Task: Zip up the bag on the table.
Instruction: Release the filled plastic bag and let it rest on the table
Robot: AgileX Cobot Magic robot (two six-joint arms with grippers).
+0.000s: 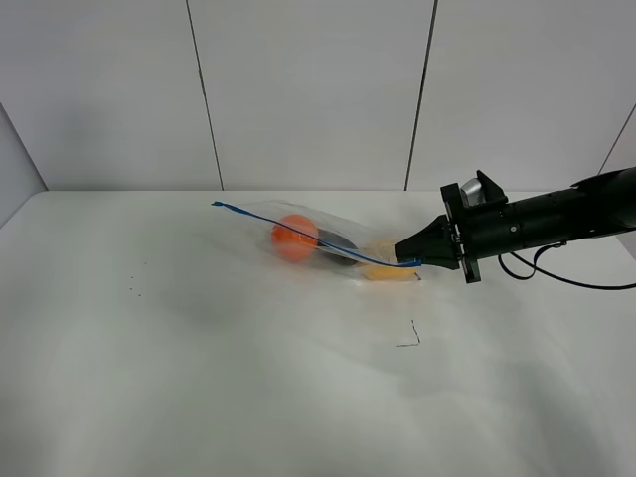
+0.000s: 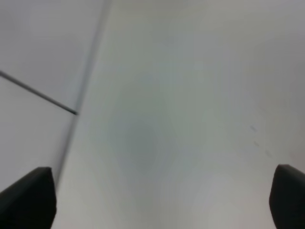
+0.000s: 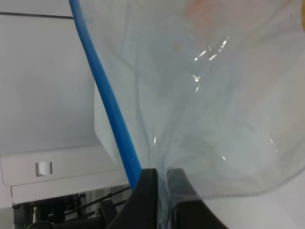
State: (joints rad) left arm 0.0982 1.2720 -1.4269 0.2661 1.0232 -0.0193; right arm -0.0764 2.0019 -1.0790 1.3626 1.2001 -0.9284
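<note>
Expect a light, limp, slippery bag (image 1: pixel 316 240) lying far and right of centre on the worktop (image 1: pixel 199 378), best held by its stiffer blue zipper strip (image 1: pixel 283 229), pinched at the right end by the tightly closed right gripper (image 1: pixel 407 256), with the left gripper (image 2: pixel 157 195) spread wide and empty.

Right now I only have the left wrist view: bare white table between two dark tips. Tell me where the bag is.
Observer: The bag lies on the far half of the table, mid-frame in the high view.
Operator: Report the right pincer.
Observer: The right pincer is shut on the bag's right end, beside the blue zipper strip.
Operator: List what's inside.
Observer: An orange item, a dark item and a yellow item show through.
</note>
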